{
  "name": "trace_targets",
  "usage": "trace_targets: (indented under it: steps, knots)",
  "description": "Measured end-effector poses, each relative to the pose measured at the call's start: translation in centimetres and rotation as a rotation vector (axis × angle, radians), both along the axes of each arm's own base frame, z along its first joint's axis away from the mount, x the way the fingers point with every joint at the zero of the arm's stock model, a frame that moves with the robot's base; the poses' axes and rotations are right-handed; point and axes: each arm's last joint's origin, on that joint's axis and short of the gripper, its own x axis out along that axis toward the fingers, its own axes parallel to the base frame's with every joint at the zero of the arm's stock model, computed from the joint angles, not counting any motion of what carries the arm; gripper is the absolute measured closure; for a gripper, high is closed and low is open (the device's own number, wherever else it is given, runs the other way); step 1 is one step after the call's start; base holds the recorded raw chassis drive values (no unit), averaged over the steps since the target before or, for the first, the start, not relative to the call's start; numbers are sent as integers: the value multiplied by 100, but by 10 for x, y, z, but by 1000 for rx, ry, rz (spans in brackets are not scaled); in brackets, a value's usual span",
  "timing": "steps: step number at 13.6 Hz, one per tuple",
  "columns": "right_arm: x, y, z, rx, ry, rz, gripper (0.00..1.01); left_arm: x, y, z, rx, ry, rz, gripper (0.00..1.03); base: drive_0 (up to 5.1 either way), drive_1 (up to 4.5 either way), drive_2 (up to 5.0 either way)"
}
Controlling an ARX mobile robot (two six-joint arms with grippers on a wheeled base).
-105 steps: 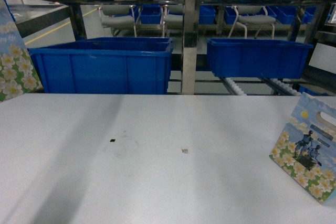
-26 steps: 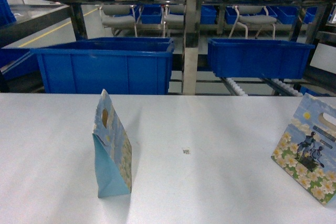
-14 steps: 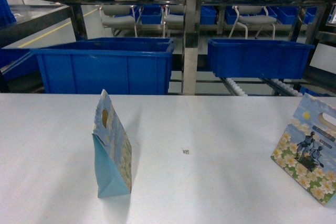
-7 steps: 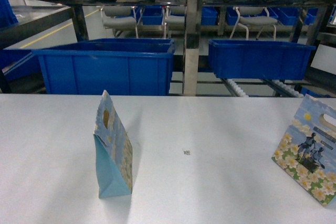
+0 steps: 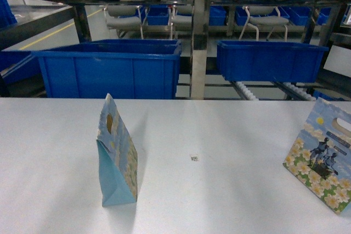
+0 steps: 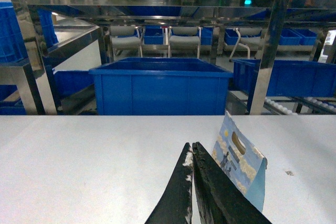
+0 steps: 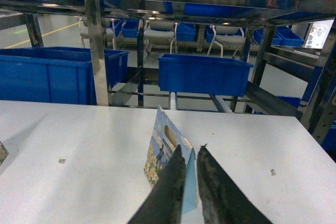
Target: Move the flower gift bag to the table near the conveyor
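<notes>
Our left gripper (image 6: 192,153) is pinched closed on nothing, right gripper (image 7: 190,156) a slit apart, also empty. Flower gift bag (image 5: 116,152) stands lower left on the table (image 5: 230,190); conveyor (image 5: 249,90) upper right. We judge it light, thin, crushable paper: pinch the top handle edge.

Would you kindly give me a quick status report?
Left gripper shut, empty. Right gripper slightly open, empty. Both flower gift bags upright on table. Nothing obstructing.
</notes>
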Motion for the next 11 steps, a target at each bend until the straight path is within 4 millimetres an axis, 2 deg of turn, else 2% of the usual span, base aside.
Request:
trace_targets:
  steps: [5,11]
  knots:
    - [0,0,0,0,0,0,75,0,0,0,-1,0,0,100,0,0,0]
    - [0,0,0,0,0,0,53,0,0,0,0,0,0,79,0,0,0]
